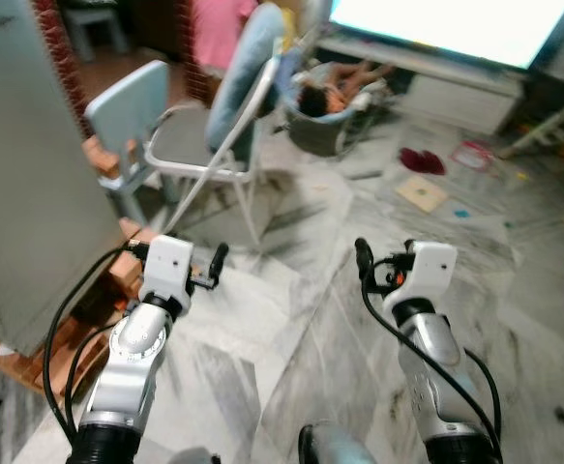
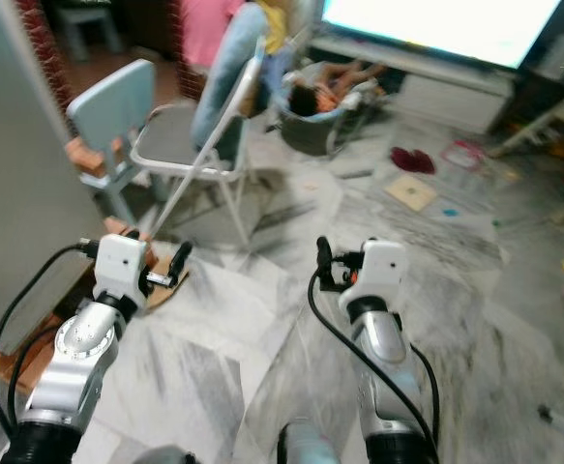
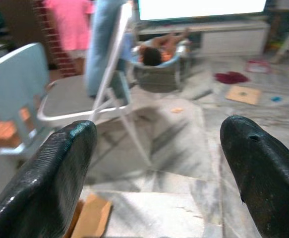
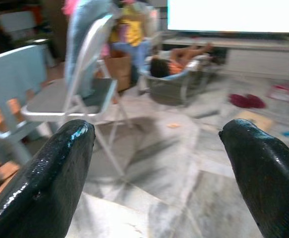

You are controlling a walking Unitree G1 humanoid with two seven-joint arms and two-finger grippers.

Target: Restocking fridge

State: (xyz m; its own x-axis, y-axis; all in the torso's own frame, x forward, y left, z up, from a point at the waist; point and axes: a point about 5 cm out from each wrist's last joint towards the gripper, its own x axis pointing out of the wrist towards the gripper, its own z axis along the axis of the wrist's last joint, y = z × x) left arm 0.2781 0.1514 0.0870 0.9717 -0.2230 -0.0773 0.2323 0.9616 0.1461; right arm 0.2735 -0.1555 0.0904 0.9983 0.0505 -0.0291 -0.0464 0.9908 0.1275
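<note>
grey marble floor (image 1: 291,319) stretches ahead, scattered with small things near a bright screen (image 1: 456,24). both pairs of fingers are spread wide and hold nothing, the left gripper (image 3: 156,163) and right gripper (image 4: 159,163) raised side by side in front of the robot, with a folding chair (image 1: 214,145) beyond them and a tall grey panel (image 1: 30,174), maybe the fridge side, just to the left. no groceries can be seen, so this looks like the walking step, and next it likely needs to find the items to stock.

A home living room: marble floor (image 1: 291,319), folding chair (image 1: 204,145), bright television (image 1: 456,24).
</note>
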